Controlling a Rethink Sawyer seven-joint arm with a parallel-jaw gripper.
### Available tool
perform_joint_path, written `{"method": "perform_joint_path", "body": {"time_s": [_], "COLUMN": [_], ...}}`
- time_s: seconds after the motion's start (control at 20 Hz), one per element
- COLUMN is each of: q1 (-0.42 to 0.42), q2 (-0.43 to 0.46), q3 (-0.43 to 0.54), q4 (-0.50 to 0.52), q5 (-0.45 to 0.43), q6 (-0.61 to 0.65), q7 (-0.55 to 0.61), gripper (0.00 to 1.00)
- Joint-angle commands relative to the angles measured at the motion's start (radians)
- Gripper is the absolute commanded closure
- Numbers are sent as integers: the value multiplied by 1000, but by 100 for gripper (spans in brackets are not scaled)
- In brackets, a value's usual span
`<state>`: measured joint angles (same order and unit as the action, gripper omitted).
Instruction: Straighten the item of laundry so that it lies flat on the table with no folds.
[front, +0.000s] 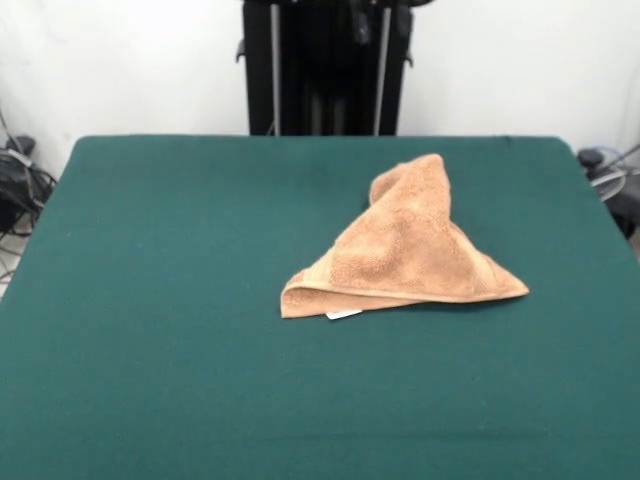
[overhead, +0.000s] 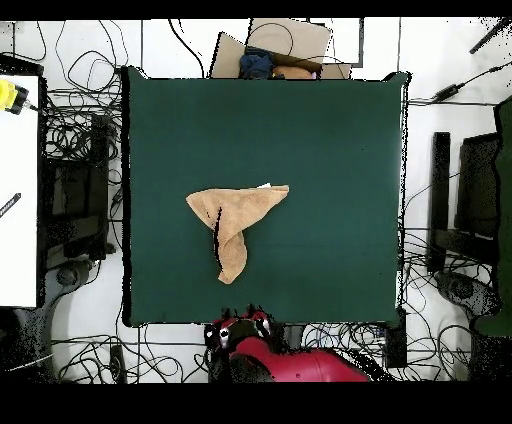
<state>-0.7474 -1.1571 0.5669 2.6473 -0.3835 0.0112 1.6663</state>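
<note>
Nearest the front camera, the table shows only bare dark green cloth. Further in, a little right of the middle, lies the item of laundry, a tan terry towel folded over on itself into a rough triangle. Its long lower edge runs along the table on the camera's side, with a woven border band doubled up at the left corner and a small white label peeking out just beneath that edge. From this base the cloth narrows toward the far side and ends in a rumpled, curled tip pointing at the robot.

From overhead, the towel sits near the table's middle, well clear of every edge, its wide part away from the robot and its narrow tail reaching toward the base; a dark crease runs down the overlap.

At the far side in the front view stands the black pedestal. The red arm is drawn back over the base in the overhead view, off the table. The gripper itself can be made out at the arm's end in the overhead view, holding nothing, but its opening cannot be told
</note>
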Motion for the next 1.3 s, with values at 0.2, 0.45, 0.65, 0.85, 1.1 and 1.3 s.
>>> {"method": "perform_joint_path", "body": {"time_s": [0.2, 0.45, 0.65, 0.85, 1.1, 1.3], "q1": [181, 143, 153, 226, 512, 577], "q2": [169, 225, 367, 393, 342, 336], "q3": [-100, -83, -122, -237, -605, -677], "q4": [-51, -79, -196, -266, -357, -355], "q5": [-46, -49, -83, -85, 33, 70], "q6": [-256, -264, -302, -325, -362, -360], "q7": [170, 154, 114, 81, 19, 72], "gripper": [0, 0, 0, 0, 0, 0]}}
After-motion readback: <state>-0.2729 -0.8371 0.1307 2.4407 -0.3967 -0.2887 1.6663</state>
